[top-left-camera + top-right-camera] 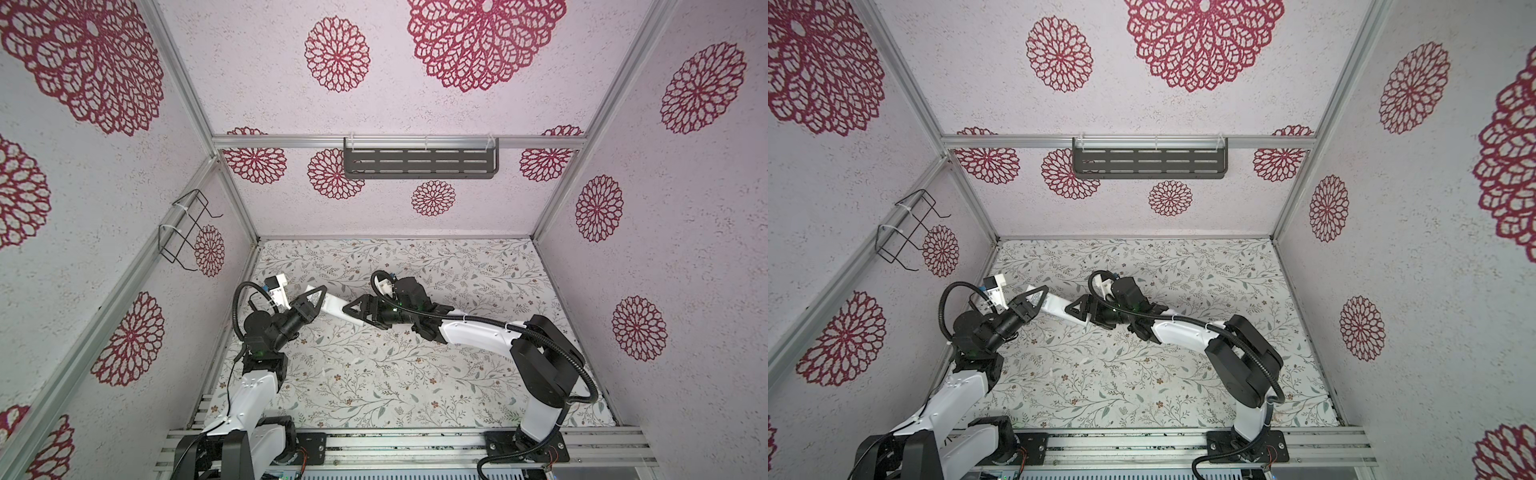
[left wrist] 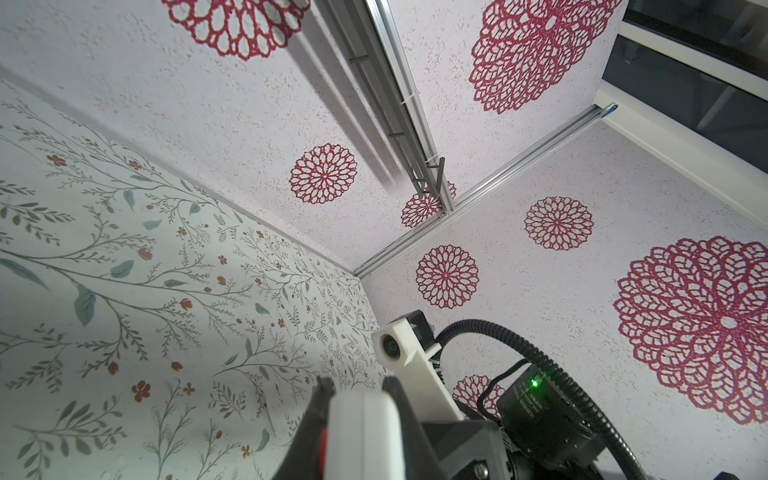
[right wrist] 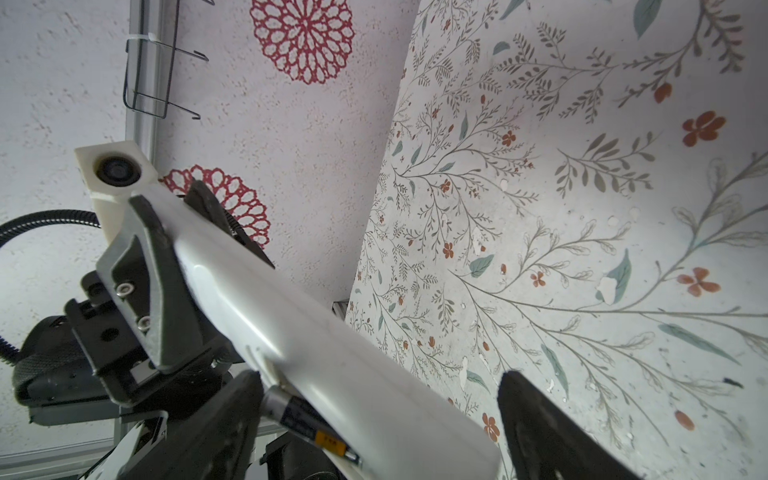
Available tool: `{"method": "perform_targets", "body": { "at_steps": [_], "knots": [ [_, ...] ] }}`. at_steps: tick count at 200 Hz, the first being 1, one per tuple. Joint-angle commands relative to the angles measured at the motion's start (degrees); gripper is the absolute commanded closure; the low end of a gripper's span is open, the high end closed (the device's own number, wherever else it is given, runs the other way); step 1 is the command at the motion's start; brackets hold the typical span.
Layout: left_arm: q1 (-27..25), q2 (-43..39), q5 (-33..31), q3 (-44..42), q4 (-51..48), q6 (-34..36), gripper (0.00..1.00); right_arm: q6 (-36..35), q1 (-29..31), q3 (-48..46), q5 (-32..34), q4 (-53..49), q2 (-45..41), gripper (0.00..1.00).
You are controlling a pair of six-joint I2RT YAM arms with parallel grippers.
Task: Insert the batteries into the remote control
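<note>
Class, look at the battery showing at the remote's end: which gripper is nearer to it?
Right. The right gripper has its open jaws straddling the remote control at the end where the battery lies. The left gripper clamps its opposite end.

The remote control (image 1: 335, 308) is white, the battery (image 3: 297, 415) dark with a yellow patch (silvery end). The bench (image 1: 374, 374) bears grey-green sprigs and rust-red blossoms; the walls (image 1: 374, 216), crimson rosettes.

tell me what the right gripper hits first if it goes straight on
The remote control lies between the open jaws of the right gripper, along that line; further on it would probably meet the left gripper, clamped on the far end.
</note>
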Motion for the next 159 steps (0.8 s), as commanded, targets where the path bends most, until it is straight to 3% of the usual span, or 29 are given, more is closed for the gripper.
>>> {"method": "perform_targets", "body": {
  "at_steps": [1,159],
  "knots": [
    [-0.20,-0.11,-0.05,-0.09,3.14,-0.92,1.00,0.76,0.29,1.24,-0.45,2.59,-0.08,0.08],
    [-0.10,0.04,0.06,0.20,3.14,-1.00,1.00,2.79,-0.88,-2.43,-1.62,8.26,-0.74,0.11]
  ]
}}
